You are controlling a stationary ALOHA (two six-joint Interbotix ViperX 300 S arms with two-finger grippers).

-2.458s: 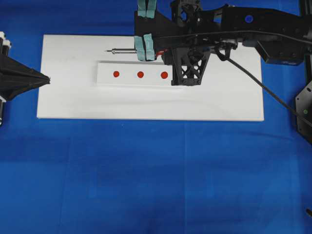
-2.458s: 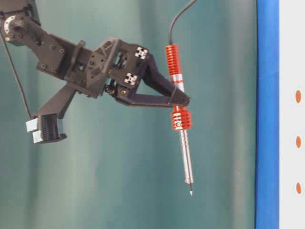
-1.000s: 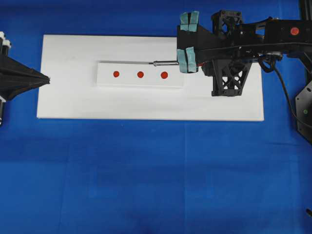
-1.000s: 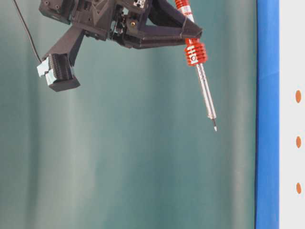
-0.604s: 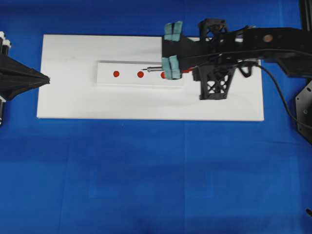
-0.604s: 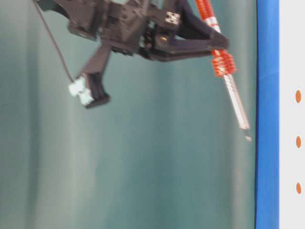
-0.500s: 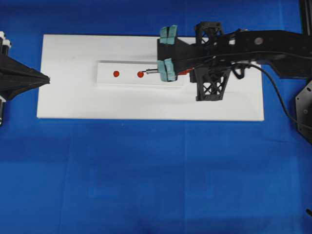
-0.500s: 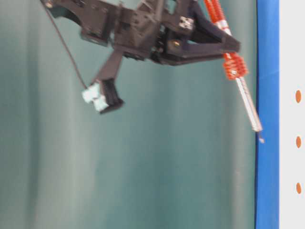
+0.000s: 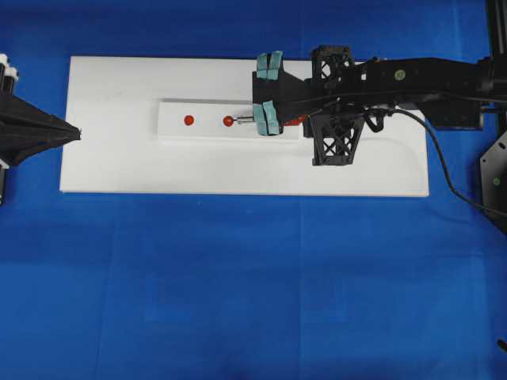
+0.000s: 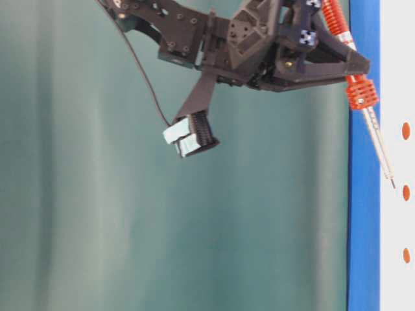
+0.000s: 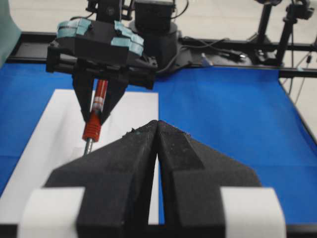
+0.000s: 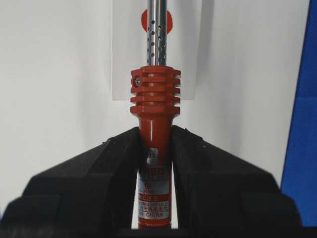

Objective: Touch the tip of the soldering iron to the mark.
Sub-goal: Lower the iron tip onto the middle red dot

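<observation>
Soldering iron point(image 9: 295, 120) tip point(image 10: 393, 184) just beside mark point(image 10: 406, 192), board edges distant.

The soldering iron point(image 12: 154, 148) has a red ribbed handle and silver shaft; red dots mark the white block point(image 9: 207, 131).

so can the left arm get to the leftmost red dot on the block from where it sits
Probably yes. The left gripper sits shut at the board's left edge, with only bare board between it and that dot.

A blue cloth point(image 9: 238, 277) covers the table before a teal curtain point(image 10: 97, 227).
</observation>
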